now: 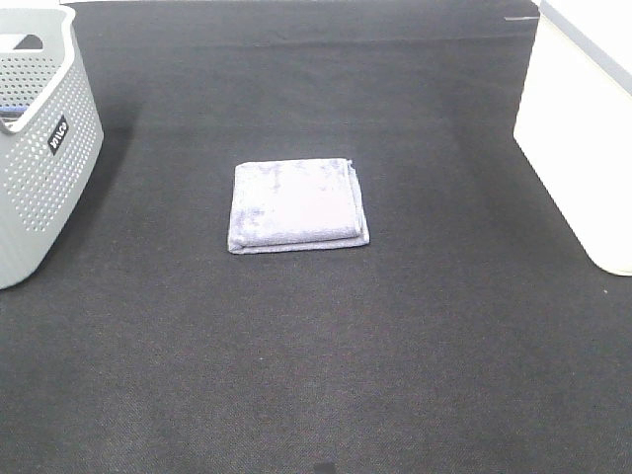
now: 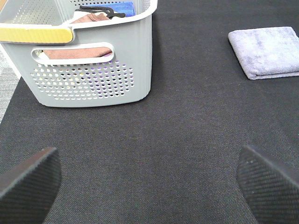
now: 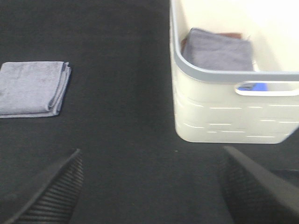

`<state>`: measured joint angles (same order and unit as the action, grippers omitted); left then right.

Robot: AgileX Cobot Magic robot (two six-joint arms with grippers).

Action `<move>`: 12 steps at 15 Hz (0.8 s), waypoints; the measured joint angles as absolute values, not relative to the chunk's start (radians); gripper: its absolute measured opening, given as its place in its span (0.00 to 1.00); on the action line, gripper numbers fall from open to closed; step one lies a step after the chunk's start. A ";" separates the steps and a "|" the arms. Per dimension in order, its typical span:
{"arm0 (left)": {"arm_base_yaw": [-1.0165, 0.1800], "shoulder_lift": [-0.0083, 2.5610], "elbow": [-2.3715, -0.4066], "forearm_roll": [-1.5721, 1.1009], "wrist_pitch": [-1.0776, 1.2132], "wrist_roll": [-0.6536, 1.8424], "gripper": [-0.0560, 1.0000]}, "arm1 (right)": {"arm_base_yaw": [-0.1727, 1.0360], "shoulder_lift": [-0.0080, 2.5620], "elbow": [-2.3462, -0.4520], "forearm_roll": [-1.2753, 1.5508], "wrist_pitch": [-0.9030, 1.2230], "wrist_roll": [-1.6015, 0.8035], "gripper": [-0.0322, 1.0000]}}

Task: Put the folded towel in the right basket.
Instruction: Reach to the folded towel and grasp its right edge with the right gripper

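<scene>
Overhead, at the middle of the mat, the towel lies flat, well apart from the right basket. Its slightly longer axis runs left-right, with the layered edges facing that basket.

Left wrist view: the left gripper is spread wide and empty.

Right wrist view: the right gripper is likewise wide and empty.

I judge the towel soft, light and floppy; pinch all layers at its right edge.

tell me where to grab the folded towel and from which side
Probably the right edge of the folded towel, facing the white basket. It lies flat, so the right pincer should drop from above and pinch the stacked layers showing there, to keep it folded.
</scene>
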<state>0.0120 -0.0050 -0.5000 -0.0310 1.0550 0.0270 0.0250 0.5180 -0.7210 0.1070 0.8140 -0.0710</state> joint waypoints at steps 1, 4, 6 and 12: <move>0.012 -0.005 -0.500 -0.031 1.055 0.027 0.97 | 0.025 0.612 -0.765 0.130 0.806 -0.071 0.76; 0.012 -0.005 -0.500 -0.031 1.055 0.027 0.97 | 0.025 0.896 -0.934 0.205 0.809 -0.120 0.76; 0.012 -0.005 -0.500 -0.031 1.055 0.027 0.97 | 0.025 1.081 -1.082 0.236 0.846 -0.181 0.76; 0.012 -0.005 -0.500 -0.031 1.055 0.027 0.97 | 0.135 1.592 -1.537 0.225 0.913 -0.201 0.76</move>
